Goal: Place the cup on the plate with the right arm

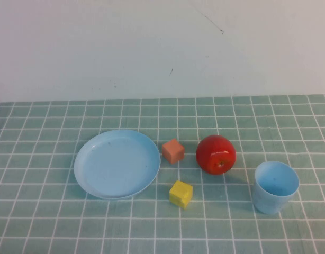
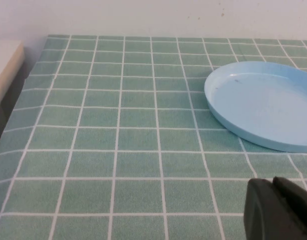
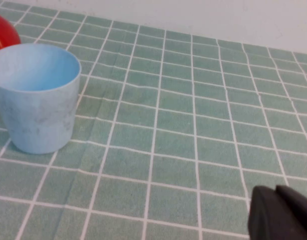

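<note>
The cup [image 1: 276,187], a small light blue tumbler, stands upright and empty on the table's right side; the right wrist view also holds the cup [image 3: 37,95]. The plate [image 1: 117,163] lies flat left of centre, empty, and the left wrist view catches the plate [image 2: 263,102] as well. Neither arm appears in the high view. My right gripper [image 3: 273,192] is shut with nothing in it, low over bare cloth well apart from the cup. My left gripper [image 2: 272,182] is shut and empty, a short way from the plate's near rim.
Between plate and cup sit an orange cube [image 1: 173,151], a yellow cube [image 1: 181,194] and a red apple [image 1: 216,154], whose edge [image 3: 3,32] shows behind the cup. A green checked cloth [image 1: 46,211] covers the table. A pale ledge [image 2: 3,65] borders it.
</note>
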Robot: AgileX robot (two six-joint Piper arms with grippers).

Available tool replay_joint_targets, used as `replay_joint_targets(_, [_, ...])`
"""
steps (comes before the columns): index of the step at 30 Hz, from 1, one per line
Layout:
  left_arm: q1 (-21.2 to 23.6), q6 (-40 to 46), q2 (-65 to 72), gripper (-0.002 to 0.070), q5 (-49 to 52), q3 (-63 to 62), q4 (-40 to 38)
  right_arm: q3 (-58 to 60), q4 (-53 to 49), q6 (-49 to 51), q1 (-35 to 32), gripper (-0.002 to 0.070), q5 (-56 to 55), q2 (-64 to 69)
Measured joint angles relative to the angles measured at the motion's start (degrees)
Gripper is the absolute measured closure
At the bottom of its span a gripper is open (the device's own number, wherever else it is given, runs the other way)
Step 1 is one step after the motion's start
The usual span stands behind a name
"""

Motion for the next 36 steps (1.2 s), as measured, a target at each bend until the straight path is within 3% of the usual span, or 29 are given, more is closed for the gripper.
replay_joint_targets(36, [0.0,-0.1,0.0,0.0678,0.0,0.0,0.0,0.0,0.0,1.1,0.0,0.0678,0.0,0.0])
